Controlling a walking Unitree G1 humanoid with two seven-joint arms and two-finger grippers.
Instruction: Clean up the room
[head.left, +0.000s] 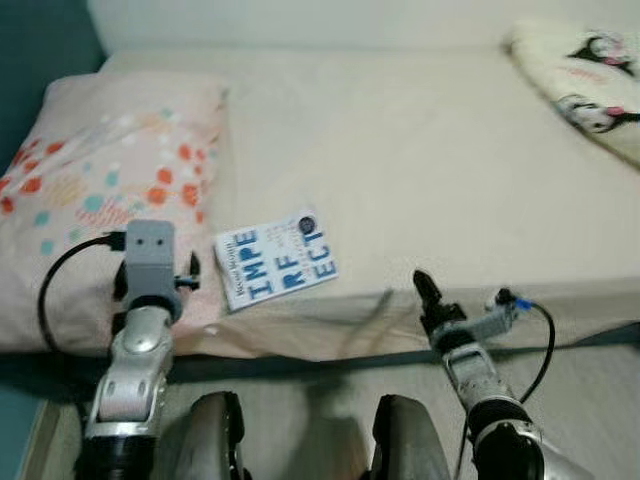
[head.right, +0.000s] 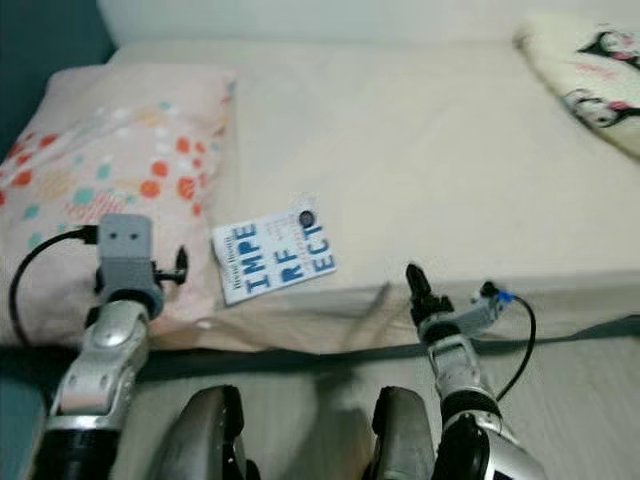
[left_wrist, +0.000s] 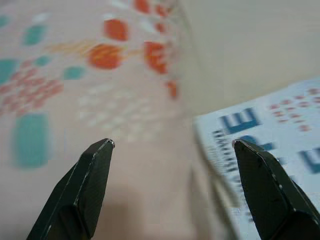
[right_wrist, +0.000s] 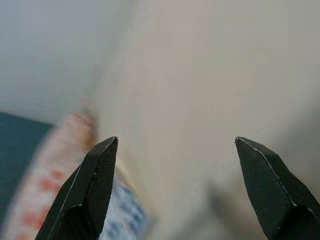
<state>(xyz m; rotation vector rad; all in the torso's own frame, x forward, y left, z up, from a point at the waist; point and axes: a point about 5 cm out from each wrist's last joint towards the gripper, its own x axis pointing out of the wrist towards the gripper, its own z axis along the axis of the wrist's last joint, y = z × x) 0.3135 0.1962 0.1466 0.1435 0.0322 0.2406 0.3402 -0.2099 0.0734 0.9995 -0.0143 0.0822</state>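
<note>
1. Nearest the camera, at the bottom edge of the left eye view, sit the robot's two dark rounded knees (head.left: 305, 440), with its silver arms rising on either side of them.
2. At lower left, the left gripper (left_wrist: 172, 145) hovers over the near corner of the pale pink pillow with orange and teal dots (head.left: 95, 190). Its wrist view shows the two black fingers spread wide with nothing between them, one tip over the pillow and the other over the book's edge.
3. Just beside the pillow, in the lower middle of the frame, a thin white paperback book with large blue lettering (head.left: 277, 258) lies flat and slightly askew on the cream bed sheet (head.left: 430, 150), close to the bed's near edge.
4. At lower right, the right gripper (right_wrist: 175, 142) is raised by the front edge of the bed. Its fingers are also parted and empty, pointing across the bare sheet.
5. In the upper right corner lies a cream plush blanket with black-and-pink cartoon figures (head.left: 590, 70), well apart from both grippers.
6. The step in hand looks like the approach to the book, the one loose item on the bed, with no grasp yet made.
7. The next move probably calls for the left gripper to shift toward the book's pillow-side edge, drop low, and close on the thin cover; as the book lies flat on soft bedding, getting a finger under it may be awkward.
</note>
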